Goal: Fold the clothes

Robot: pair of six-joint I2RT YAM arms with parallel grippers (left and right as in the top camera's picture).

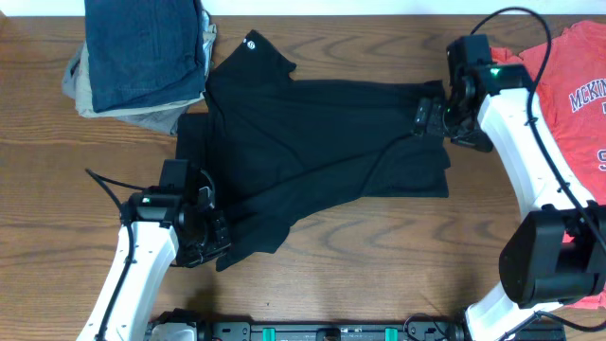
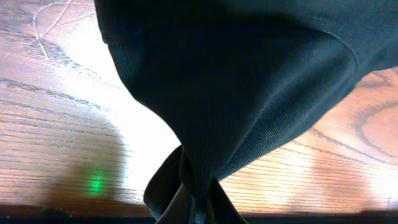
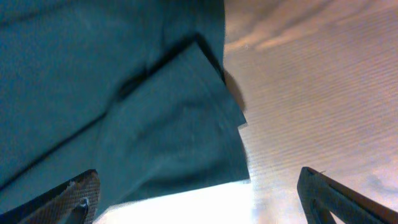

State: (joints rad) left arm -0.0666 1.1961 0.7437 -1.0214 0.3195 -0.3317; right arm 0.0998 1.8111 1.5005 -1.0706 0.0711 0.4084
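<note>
My left gripper [image 1: 214, 239] pinches the shirt [image 1: 322, 142] at its near corner; my right gripper [image 1: 431, 116] hangs spread over its right edge. Limp, light cloth, I judge: hold corners.

The red T-shirt [image 1: 568, 76] at the right edge of the overhead view carries navy lettering [image 1: 589, 95] that reads "MCKIN" before the frame cuts it off. The lines below it are too cropped to read. The black T-shirt [image 1: 322, 133] bears a small white mark [image 1: 251, 40] on the far sleeve, too small to read.
</note>
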